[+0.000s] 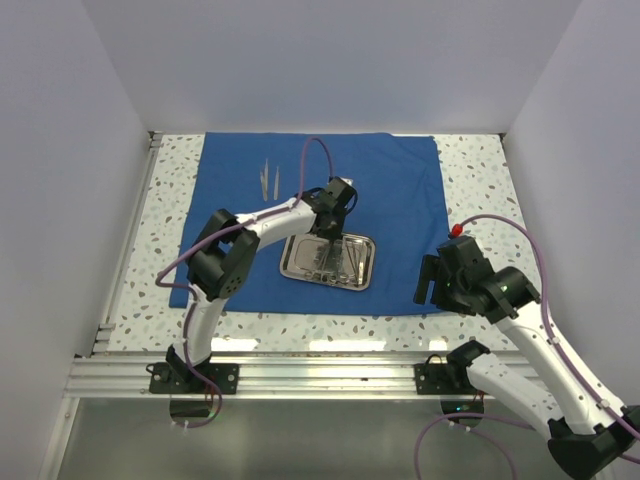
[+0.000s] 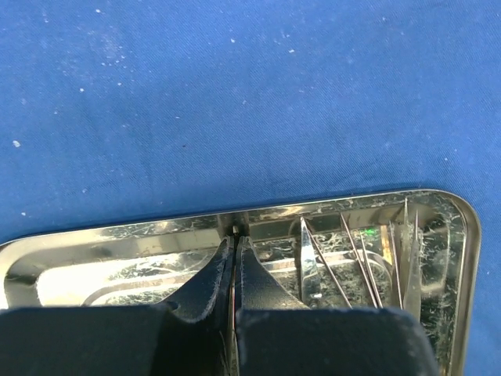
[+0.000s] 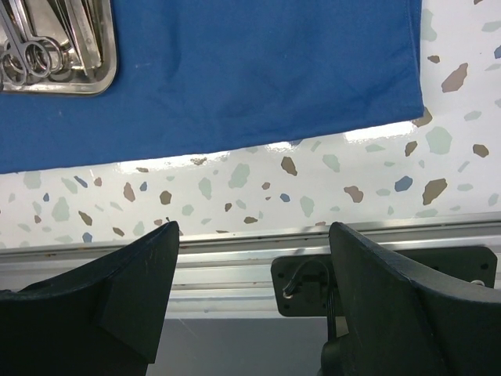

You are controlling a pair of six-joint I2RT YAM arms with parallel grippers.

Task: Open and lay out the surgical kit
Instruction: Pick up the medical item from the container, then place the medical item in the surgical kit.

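**Lifting a slim instrument out of the tray**

Start at the left. Two slim silver tweezers (image 1: 268, 180) lie side by side on the royal-blue cloth wrap (image 1: 400, 190), at about eleven o'clock from the shiny rectangular steel tray (image 1: 365, 262). The tray sits mid-cloth on the speckled terrazzo table (image 1: 470, 165).

Your left gripper (image 2: 235, 235) is down inside that tray, jaws clenched tight at the twelve o'clock wall. The wrist view does not settle whether a thin instrument is pinched between them, so confirm before you raise. If one is caught, lift straight up until it clears the rim. Then carry it toward eleven o'clock and set it parallel to the tweezers, apart from them. Mind the loose silver instruments (image 2: 344, 270) at three o'clock of your fingertips, because a sideways drag would likely rake them or shift the tray.

Further right, your right gripper (image 3: 250, 290) hangs released, jaws wide and holding nothing. It is over the table's near edge, at about four o'clock from the tray, clear of the left arm's path
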